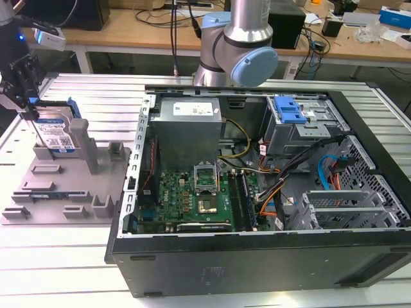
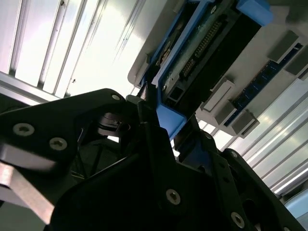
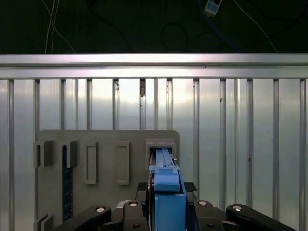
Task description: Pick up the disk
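An open computer case [image 1: 257, 256] is sitting at the near side of a slatted metal table [image 1: 58, 276], its circuit board and cables showing. To the exterior view's left of it, a grey fixture [image 1: 58, 192] with upright posts is lying flat on the table. At the fixture's far end, the disk [image 1: 54, 133] is standing on edge in a slot, with its white-and-blue label facing near and blue plastic along its edges. The gripper [image 1: 27, 106] is hanging over the disk's upper edge. In both wrist views its black fingers [image 3: 143, 191] are sitting narrow against either side of the blue rail [image 2: 168, 118], clamping the disk. The disk is not yet clear of the slot. Farther back, the arm's base [image 1: 237, 45] is standing behind the case, with cluttered workbenches [image 1: 160, 25] beyond.
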